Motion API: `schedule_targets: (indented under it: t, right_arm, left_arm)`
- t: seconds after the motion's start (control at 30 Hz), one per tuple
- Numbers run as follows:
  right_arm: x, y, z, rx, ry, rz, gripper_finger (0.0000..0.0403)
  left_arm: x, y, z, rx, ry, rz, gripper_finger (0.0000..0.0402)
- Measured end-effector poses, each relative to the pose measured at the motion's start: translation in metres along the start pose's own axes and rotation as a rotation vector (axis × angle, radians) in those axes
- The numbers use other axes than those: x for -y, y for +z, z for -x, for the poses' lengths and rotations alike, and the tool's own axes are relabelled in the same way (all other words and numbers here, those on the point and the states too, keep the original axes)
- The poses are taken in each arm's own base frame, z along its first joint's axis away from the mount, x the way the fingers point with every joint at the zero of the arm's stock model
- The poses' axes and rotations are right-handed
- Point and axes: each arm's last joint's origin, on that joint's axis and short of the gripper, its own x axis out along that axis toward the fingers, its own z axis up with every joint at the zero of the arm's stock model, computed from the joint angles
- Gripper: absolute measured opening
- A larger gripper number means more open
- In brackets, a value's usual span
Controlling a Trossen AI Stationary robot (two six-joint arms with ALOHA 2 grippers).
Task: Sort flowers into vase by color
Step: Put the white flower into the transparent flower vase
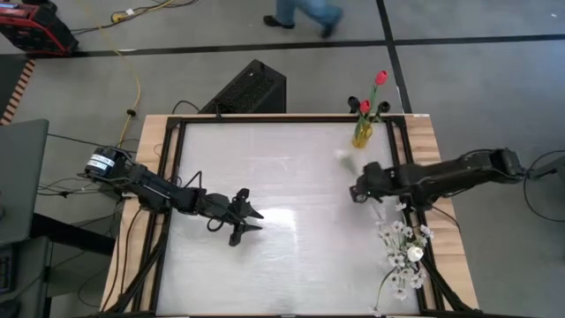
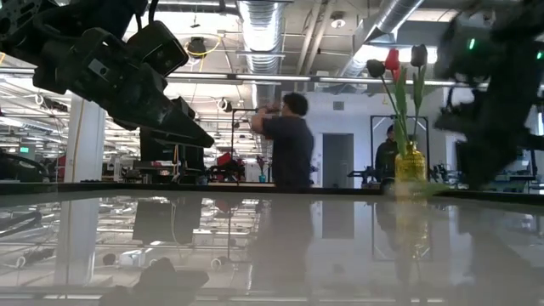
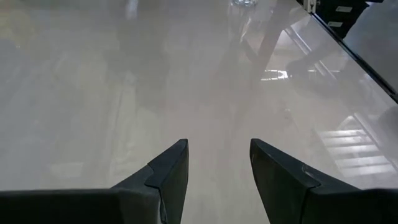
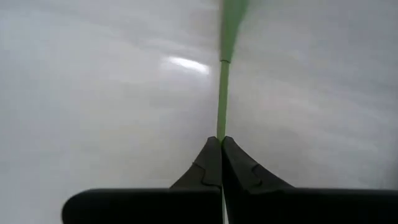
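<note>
Flower stem (image 4: 222, 93) pinched between right gripper (image 4: 221, 142) fingertips

I count two arms on the table (image 1: 265, 177), one gripper each: left gripper (image 1: 253, 221), right gripper (image 1: 356, 191). One yellow vase (image 1: 362, 134) at the far edge. Flowers in it: two red tulips (image 1: 380, 78), two dark tulips (image 1: 353, 101), four in all. One green stem (image 4: 222, 99) sits pinched in the right gripper; I can't make out its head. One loose heap of white flowers (image 1: 402, 256) by the right edge; individual stems too tangled to count. People: one walking in the high view, two more in the low view.
</note>
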Motion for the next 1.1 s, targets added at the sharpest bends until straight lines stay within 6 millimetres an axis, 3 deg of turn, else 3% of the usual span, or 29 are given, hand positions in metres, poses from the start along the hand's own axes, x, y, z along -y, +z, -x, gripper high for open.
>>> schedule_targets:
  t: [0.13,0.33,0.53,0.67,0.77,0.9,1.1]
  right_arm:
    - [-0.033,-0.007,0.023,0.069,0.264,0.127,0.0019]
    - [-0.08,-0.007,0.071,0.391,0.643,0.33,0.0019]
    - [-0.104,-0.006,0.128,0.68,0.876,0.469,0.0019]
    - [-0.116,-0.012,0.152,0.862,1.024,0.502,0.0019]
    - [-0.13,-0.02,0.153,0.945,1.071,0.515,0.0019]
    - [-0.156,-0.032,0.136,1.006,1.12,0.506,0.0019]
    - [-0.185,-0.041,0.104,1.058,1.207,0.469,0.0019]
  left_arm:
    - [0.0,0.001,0.0,0.01,-0.002,0.012,0.0159]
    - [0.001,0.004,0.0,0.045,-0.011,0.02,0.0159]
    - [0.002,0.008,0.0,0.083,-0.023,0.068,0.0159]
    - [0.012,0.019,0.0,0.24,-0.075,0.044,0.0159]
    - [0.022,0.028,0.0,0.413,-0.12,-0.016,0.0159]
    - [0.029,0.034,-0.005,0.581,-0.135,-0.038,0.0159]
    - [0.031,0.04,-0.031,0.603,-0.108,-0.025,0.0159]
